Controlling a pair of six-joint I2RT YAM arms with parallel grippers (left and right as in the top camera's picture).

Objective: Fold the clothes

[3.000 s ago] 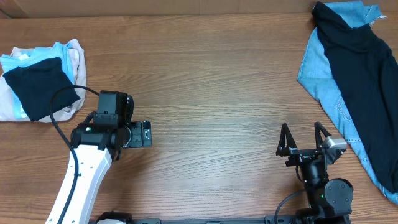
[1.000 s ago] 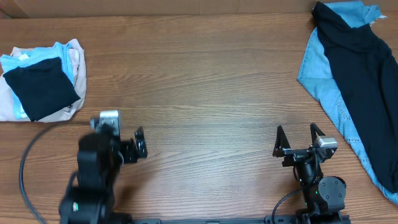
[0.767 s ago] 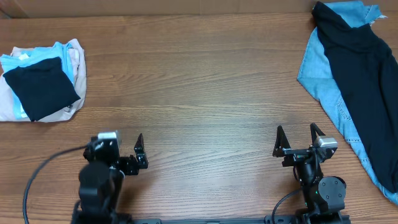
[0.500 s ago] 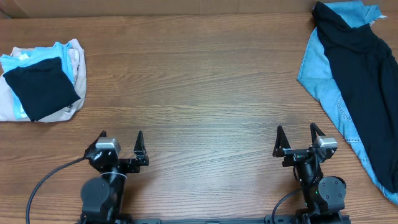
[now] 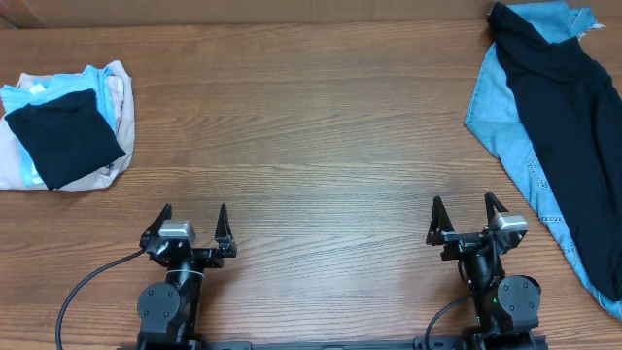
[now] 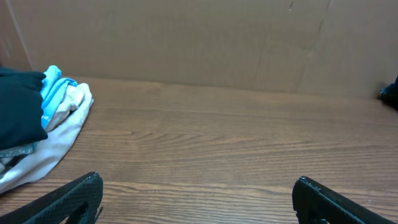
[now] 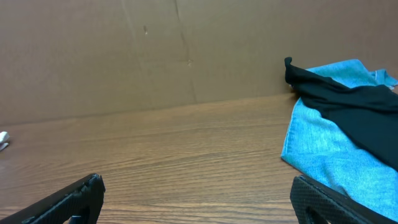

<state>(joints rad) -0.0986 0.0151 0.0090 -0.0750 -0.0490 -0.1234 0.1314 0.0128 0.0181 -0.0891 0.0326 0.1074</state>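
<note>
Bare wood takes up nearly all of the table [image 5: 321,126], a wide open stretch running from the near edge to the far one with nothing lying in the middle. Cloth sits only at the far left corner and along the right side. At the far left is a small stack, with the black T-shirt [image 5: 63,141] folded into a neat square on top. It rests on a light-blue tee [image 5: 21,94], and a pale garment [image 5: 117,83] at the bottom spills out beyond both toward the right and the far side. At the far right a blue denim garment [image 5: 496,117] lies spread flat and runs off the right edge of the overhead view. An unfolded black garment [image 5: 564,126] is draped along the denim's length. A brown cardboard wall [image 6: 186,37] closes the far side of the table. Both arms sit at the near edge, the right one close beside the denim. The left gripper [image 5: 192,209] has its jaws spread wide with only table between them. The right gripper [image 5: 463,202] is likewise released and grasps nothing, its fingers pointing toward the far side.
</note>
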